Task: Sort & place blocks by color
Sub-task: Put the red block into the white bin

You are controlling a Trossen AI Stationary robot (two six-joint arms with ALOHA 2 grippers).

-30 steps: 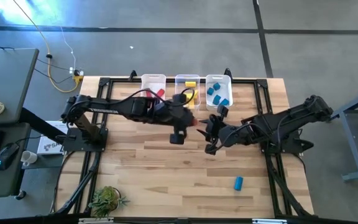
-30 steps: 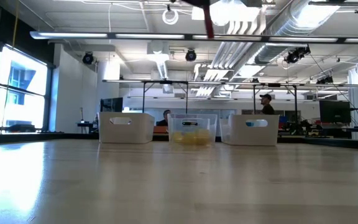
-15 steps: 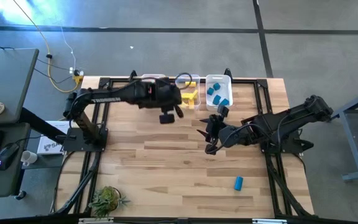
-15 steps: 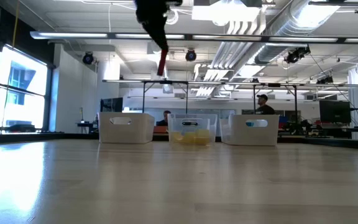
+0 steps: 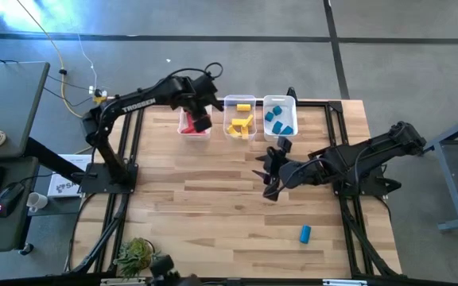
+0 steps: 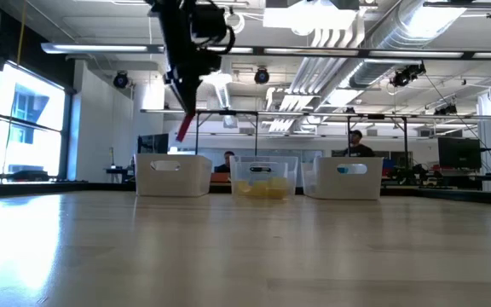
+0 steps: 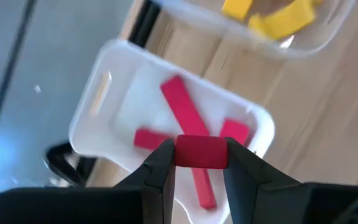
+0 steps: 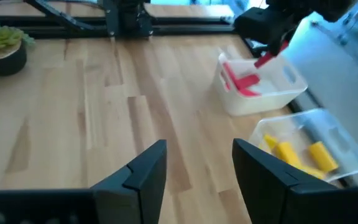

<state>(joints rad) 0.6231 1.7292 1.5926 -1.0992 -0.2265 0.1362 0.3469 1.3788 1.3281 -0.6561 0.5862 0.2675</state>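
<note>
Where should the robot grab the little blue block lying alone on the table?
The blue block lies on its side, alone on bare wood nearer the waiting right gripper. It looks like a short cylinder. Probably best: come straight down from above and pinch across its narrow middle, fingers on the two long sides, so it can't roll away.

1. A light wooden slatted table [image 5: 213, 206] is carrying everything, with black frame rails running along its edges.
2. Three clear white-rimmed bins are sitting side by side along its far edge: the left bin [image 5: 195, 127] is holding red blocks, the middle bin [image 5: 240, 119] yellow blocks, and the right bin [image 5: 279, 116] blue blocks.
3. A lone blue block [image 5: 304, 233] is lying on the bare wood near the table's front right, well apart from the bins.
4. A small potted plant [image 5: 137, 256] is standing at the front left corner.
5. The bases of both dark arms are standing at the table's left and right sides.
</note>
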